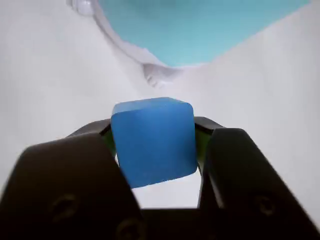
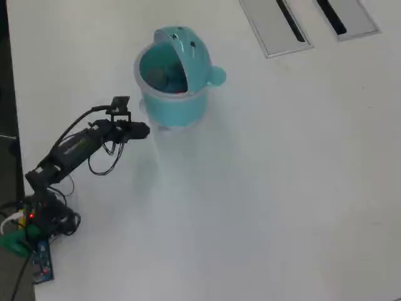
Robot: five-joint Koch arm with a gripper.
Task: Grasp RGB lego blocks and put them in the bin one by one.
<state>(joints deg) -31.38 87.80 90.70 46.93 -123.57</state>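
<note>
Gripper (image 1: 154, 150) is pinching the blue block (image 1: 153, 141) between its two black jaws, pretty snug grip from what the wrist view shows. Relative to the teal bin (image 2: 172, 103), it's hanging just beside the bin's lower-left wall in the overhead view (image 2: 143, 130), not over the opening. Bin's lid (image 2: 191, 56) is flipped up at the far side, so the inside is showing. White table (image 2: 263, 200) all around the bin.
</note>
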